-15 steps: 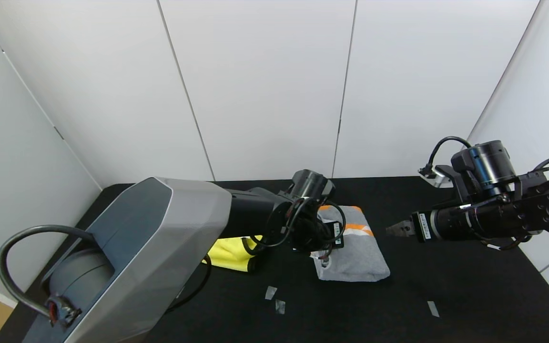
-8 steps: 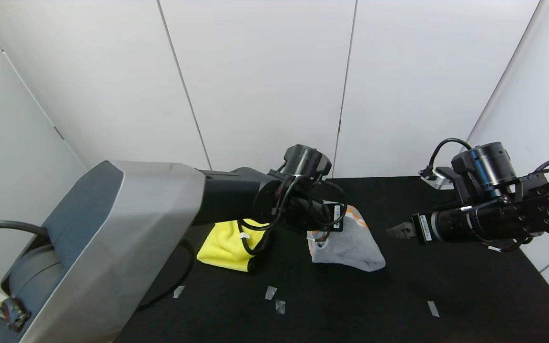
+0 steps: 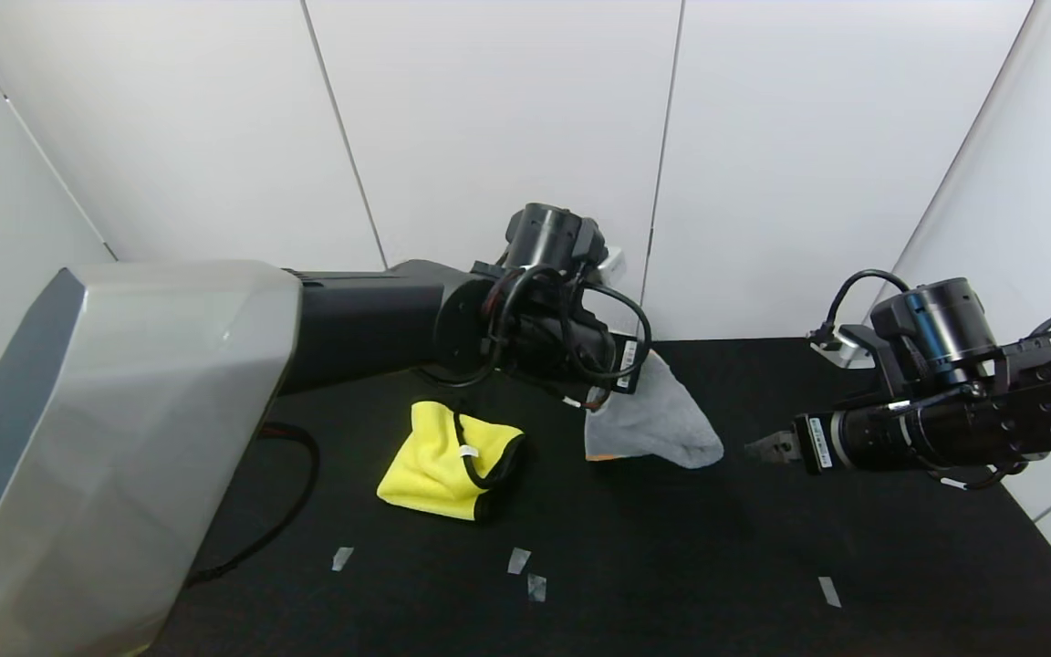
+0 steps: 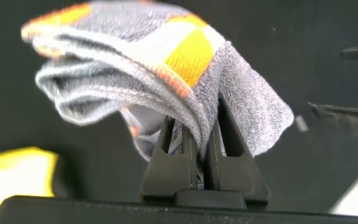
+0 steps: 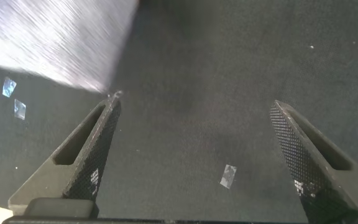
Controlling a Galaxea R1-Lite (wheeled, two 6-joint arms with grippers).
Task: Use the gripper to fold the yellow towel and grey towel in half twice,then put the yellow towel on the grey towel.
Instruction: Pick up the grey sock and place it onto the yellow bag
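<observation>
My left gripper (image 3: 600, 399) is shut on the folded grey towel (image 3: 649, 426) and holds it hanging above the black table. In the left wrist view the grey towel (image 4: 166, 68), with its orange-and-white band, is pinched between the fingers (image 4: 229, 140) of my left gripper (image 4: 199, 121). The folded yellow towel (image 3: 439, 464) lies on the table to the left of the hanging grey towel, with its own black edging showing. My right gripper (image 3: 760, 448) is open and empty, just right of the grey towel's lower corner (image 5: 61, 43).
The black table (image 3: 671, 566) carries several small tape marks (image 3: 525, 570) near its front and one (image 3: 828, 590) at front right. White walls stand behind and at both sides. My left arm's big grey housing (image 3: 115, 438) fills the left foreground.
My left gripper has risen and moved back, lifting the grey towel off the table so it hangs. The yellow towel has come into fuller view. The right arm has barely moved.
</observation>
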